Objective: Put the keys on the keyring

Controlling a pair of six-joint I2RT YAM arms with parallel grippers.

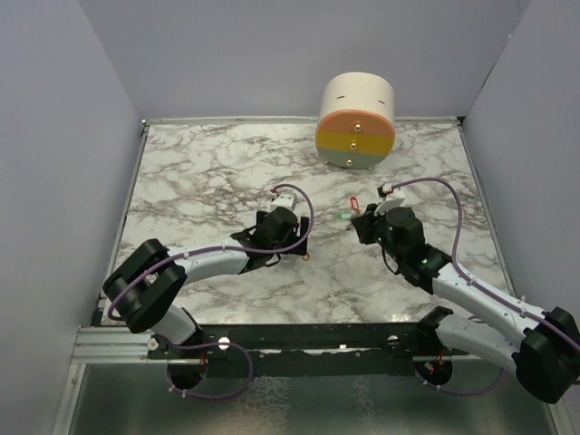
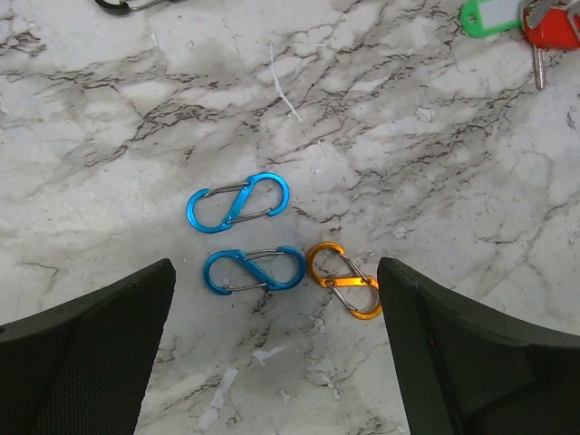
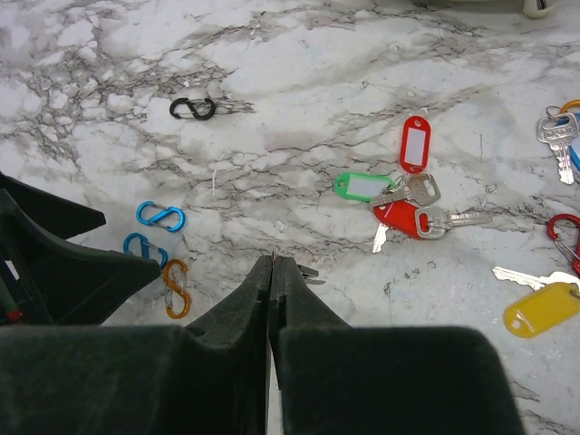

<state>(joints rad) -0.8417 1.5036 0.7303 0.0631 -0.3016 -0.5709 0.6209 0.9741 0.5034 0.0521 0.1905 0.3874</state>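
Observation:
Several keys lie on the marble in the right wrist view: one on a green tag, one on a red tag, one on a yellow tag, and a silver bunch at the right edge. My right gripper is shut near them; a thin sliver shows between its tips and a small dark piece sticks out beside them. My left gripper is open and empty, its fingers either side of a blue S-clip and an orange S-clip. In the top view the left gripper and right gripper face each other mid-table.
A second blue S-clip lies just beyond the first. A black S-clip lies farther off. A red tag with a white label and a red clip lie among the keys. A striped cylinder stands at the back.

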